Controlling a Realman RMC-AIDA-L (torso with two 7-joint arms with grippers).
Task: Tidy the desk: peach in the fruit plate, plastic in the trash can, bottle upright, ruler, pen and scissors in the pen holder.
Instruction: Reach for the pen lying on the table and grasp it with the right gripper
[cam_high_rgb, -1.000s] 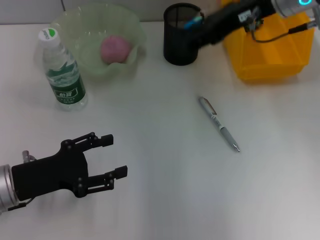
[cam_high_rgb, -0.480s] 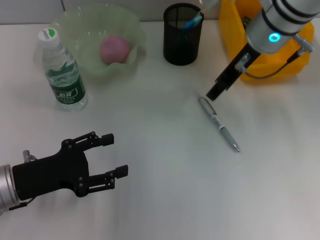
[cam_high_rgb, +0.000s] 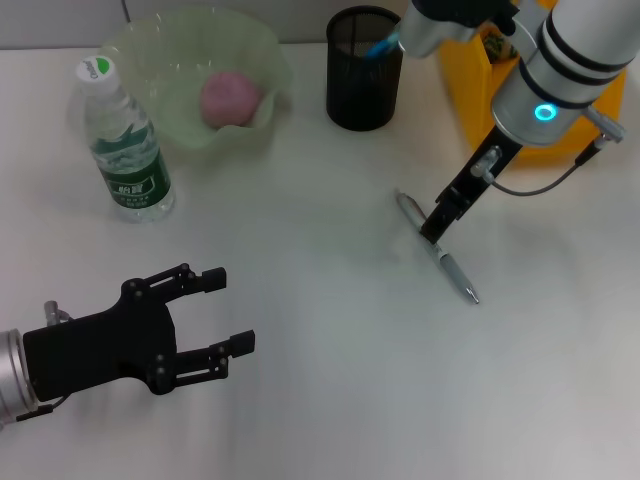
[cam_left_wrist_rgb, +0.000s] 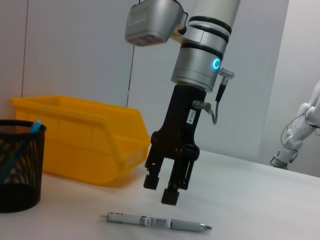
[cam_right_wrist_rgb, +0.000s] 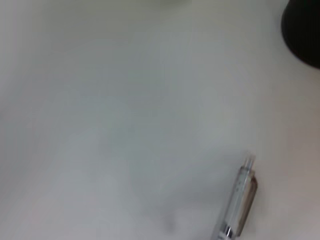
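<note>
A silver pen (cam_high_rgb: 443, 256) lies on the white desk right of centre. My right gripper (cam_high_rgb: 433, 230) hangs just above its clip end, open, with nothing between the fingers; the left wrist view shows that gripper (cam_left_wrist_rgb: 161, 189) a little above the pen (cam_left_wrist_rgb: 155, 221). The right wrist view shows the pen (cam_right_wrist_rgb: 239, 200) close below. The black mesh pen holder (cam_high_rgb: 365, 68) stands at the back with a blue item in it. A peach (cam_high_rgb: 232, 97) sits in the green fruit plate (cam_high_rgb: 150, 40). The bottle (cam_high_rgb: 125, 140) stands upright. My left gripper (cam_high_rgb: 232, 311) rests open at the front left.
A yellow bin (cam_high_rgb: 530, 110) stands at the back right behind the right arm, also seen as the yellow bin (cam_left_wrist_rgb: 85, 135) in the left wrist view beside the pen holder (cam_left_wrist_rgb: 17, 165). A white wall runs along the desk's far edge.
The right arm has swung from above the pen holder and bin forward and down to just over the pen. The left arm has not moved.
</note>
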